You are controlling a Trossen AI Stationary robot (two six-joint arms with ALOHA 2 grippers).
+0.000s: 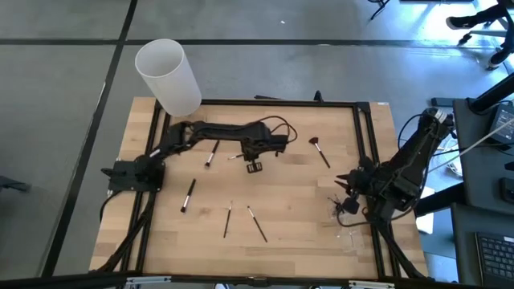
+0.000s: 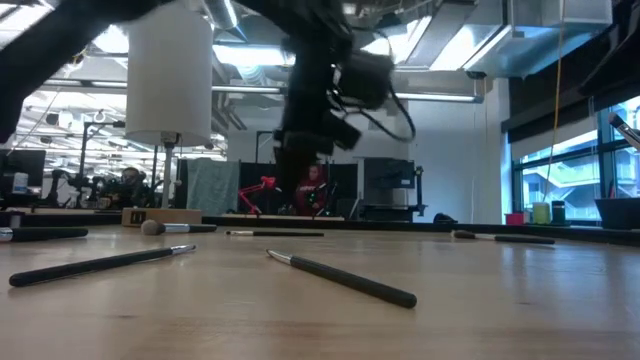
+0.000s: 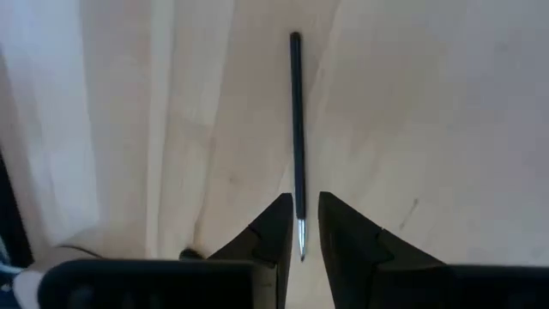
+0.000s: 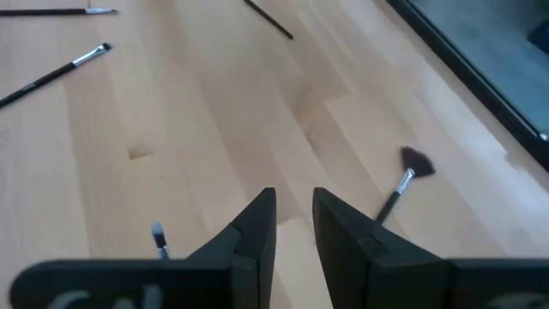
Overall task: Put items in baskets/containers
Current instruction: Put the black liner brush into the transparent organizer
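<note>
So, several thin makeup brushes are scattered over the wooden table (image 1: 297, 201): a dark-handled brush (image 1: 188, 195) toward the left, two slim brushes (image 1: 227, 220) (image 1: 257, 224) near the front middle, a pale-tipped brush (image 1: 212, 152) just under the left arm, and a fan brush (image 1: 319, 149) with a flared dark head and reddish handle toward the right. The clear container (image 1: 347, 236) is only made out as faint glints at the table's front right corner, just beside the right arm's base.

The left gripper (image 1: 254, 166) is held over the table's middle. From the left wrist view a slim dark brush (image 3: 296, 129) with a silvery ferrule is seen lying lengthwise, its ferrule end sitting in the narrow gap between the fingers (image 3: 276, 225); whether it's actually pinched cannot be told. That brush is barely caught from above.

The right gripper (image 1: 344, 193) is parked by the right edge, fingers (image 4: 257, 225) nearly together with nothing between them. A small fan-tipped brush (image 4: 403, 184) is seen just past them in the right wrist view.

A tall white cylinder (image 1: 168, 76) stands at the back left corner.
</note>
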